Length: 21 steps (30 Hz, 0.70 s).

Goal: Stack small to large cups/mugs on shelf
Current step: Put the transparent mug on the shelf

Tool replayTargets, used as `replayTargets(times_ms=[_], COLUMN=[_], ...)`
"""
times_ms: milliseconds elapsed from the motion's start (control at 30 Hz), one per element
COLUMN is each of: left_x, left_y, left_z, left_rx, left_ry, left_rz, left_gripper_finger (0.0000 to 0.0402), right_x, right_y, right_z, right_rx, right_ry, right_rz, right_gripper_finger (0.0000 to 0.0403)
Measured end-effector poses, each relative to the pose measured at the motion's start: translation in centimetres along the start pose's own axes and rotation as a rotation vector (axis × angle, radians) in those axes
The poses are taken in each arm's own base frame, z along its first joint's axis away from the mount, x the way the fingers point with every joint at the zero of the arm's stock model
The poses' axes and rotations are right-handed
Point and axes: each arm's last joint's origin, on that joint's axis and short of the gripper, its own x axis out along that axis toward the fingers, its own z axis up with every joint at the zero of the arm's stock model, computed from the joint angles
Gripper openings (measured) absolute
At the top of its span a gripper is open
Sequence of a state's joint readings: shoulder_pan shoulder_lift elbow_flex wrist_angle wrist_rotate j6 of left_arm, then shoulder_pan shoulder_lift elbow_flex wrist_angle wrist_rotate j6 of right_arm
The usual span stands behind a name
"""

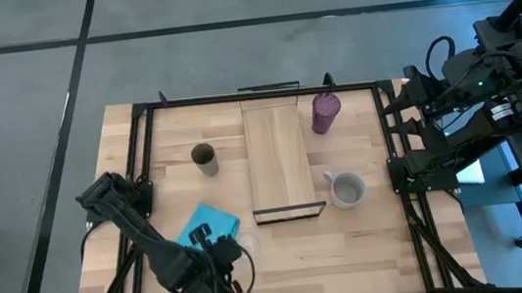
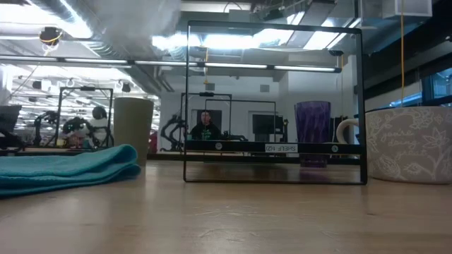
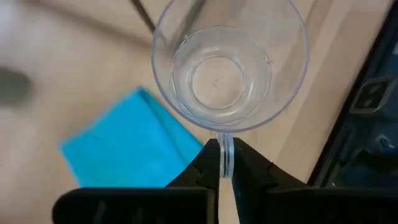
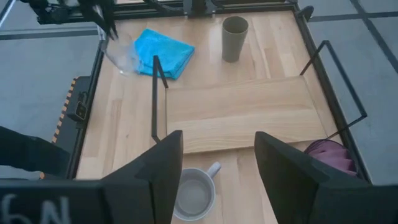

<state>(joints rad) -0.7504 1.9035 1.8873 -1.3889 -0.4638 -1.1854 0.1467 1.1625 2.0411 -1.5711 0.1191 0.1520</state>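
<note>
My left gripper (image 3: 226, 163) is shut on the tiny clear glass (image 3: 230, 68) near the table's front edge, beside the turquoise cloth (image 1: 206, 222); the glass also shows in the high view (image 1: 246, 242) and the right wrist view (image 4: 122, 55). The light-wood shelf (image 1: 280, 154) lies mid-table. The olive-brown cup (image 1: 204, 158) stands upright to its left. The purple tumbler (image 1: 325, 112) and the grey handled mug (image 1: 348, 190) stand upright to its right. My right gripper (image 4: 217, 180) is open and empty at the table's right side, above and short of the mug (image 4: 196, 194). My left gripper pinches the glass's wall at its rim (image 3: 225, 144) between its two fingers. The glass's open mouth faces the wrist camera. In the right wrist view the glass hangs tilted below the fingers (image 4: 106, 28), and it does not show on the tabletop in the low view.
Black metal frames stand at the shelf's two short ends (image 2: 275, 106). Black rails run along the table's left and right sides (image 1: 394, 141). Bare tabletop lies in front of the shelf (image 1: 332, 252).
</note>
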Motion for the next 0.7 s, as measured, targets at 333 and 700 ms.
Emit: replayTargets(times_ms=[333, 700], left_x=[-3.0, -0.6], left_y=[4.6, 10.0], left_z=[7.3, 14.1], left_rx=[0.232, 0.372], left_ry=[-0.064, -0.099], left_rz=[0.072, 0.167], left_gripper_finger=[0.0016, 0.0016], right_x=[0.0, 0.9], right_y=[0.0, 0.1], right_z=[0.0, -0.3], right_rx=[0.027, 0.093], right_ry=[-0.001, 0.036], right_rz=[-0.004, -0.009], right_gripper_finger=[0.02, 0.02])
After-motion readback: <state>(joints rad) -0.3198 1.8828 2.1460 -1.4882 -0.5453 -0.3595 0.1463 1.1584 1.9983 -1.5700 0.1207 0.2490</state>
